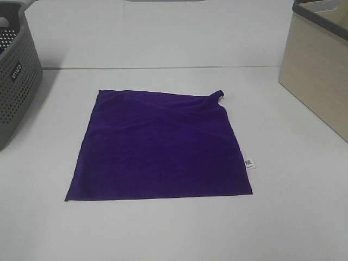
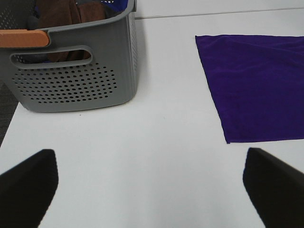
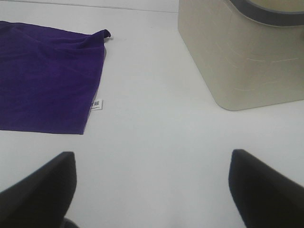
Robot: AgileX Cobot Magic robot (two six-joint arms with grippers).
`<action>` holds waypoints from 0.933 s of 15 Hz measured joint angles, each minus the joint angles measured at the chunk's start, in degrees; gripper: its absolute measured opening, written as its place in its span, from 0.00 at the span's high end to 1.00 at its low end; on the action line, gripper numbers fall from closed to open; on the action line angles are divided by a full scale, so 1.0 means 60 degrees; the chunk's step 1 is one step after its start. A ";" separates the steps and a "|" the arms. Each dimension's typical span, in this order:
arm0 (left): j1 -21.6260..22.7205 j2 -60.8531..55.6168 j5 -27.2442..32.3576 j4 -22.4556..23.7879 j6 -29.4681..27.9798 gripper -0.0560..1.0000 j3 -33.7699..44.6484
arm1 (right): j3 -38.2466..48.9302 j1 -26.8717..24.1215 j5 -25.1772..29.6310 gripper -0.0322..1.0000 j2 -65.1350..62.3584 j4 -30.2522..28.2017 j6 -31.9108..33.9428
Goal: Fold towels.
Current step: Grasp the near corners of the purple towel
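A deep purple square towel (image 1: 160,144) lies spread flat on the white table, with a small white tag (image 1: 249,162) on its right edge and its far right corner (image 1: 217,94) slightly curled up. The towel also shows in the left wrist view (image 2: 259,85) and the right wrist view (image 3: 45,78). My left gripper (image 2: 152,190) is open and empty over bare table, left of the towel's near corner. My right gripper (image 3: 152,187) is open and empty over bare table, right of the towel. Neither gripper shows in the exterior high view.
A grey perforated basket (image 1: 16,81) stands at the table's left edge, holding brown and blue cloth (image 2: 71,14). A beige bin (image 1: 318,65) with a dark rim stands at the right. The table's far edge (image 1: 163,67) runs behind the towel.
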 joint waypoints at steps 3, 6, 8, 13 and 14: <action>0.0000 0.0000 0.0000 0.0000 0.0000 0.01 0.0000 | 0.0000 0.0000 0.0000 0.14 0.0000 -0.0134 0.0000; 0.0000 0.0000 0.0000 -0.0019 0.0000 0.01 0.0000 | 0.0000 0.0000 0.0000 0.09 0.0000 -0.0220 0.0000; 0.0000 0.0000 0.0000 -0.0019 0.0000 0.01 0.0000 | 0.0000 0.0000 0.0000 0.04 0.0000 -0.0239 0.0000; 0.0000 0.0000 0.0000 -0.0095 0.0000 0.01 0.0000 | 0.0000 0.0000 -0.0010 0.03 0.0000 -0.0296 0.0000; 0.0000 0.0000 0.0000 -0.0095 0.0000 0.01 0.0000 | 0.0000 0.0000 -0.0010 0.03 0.0000 -0.0296 0.0000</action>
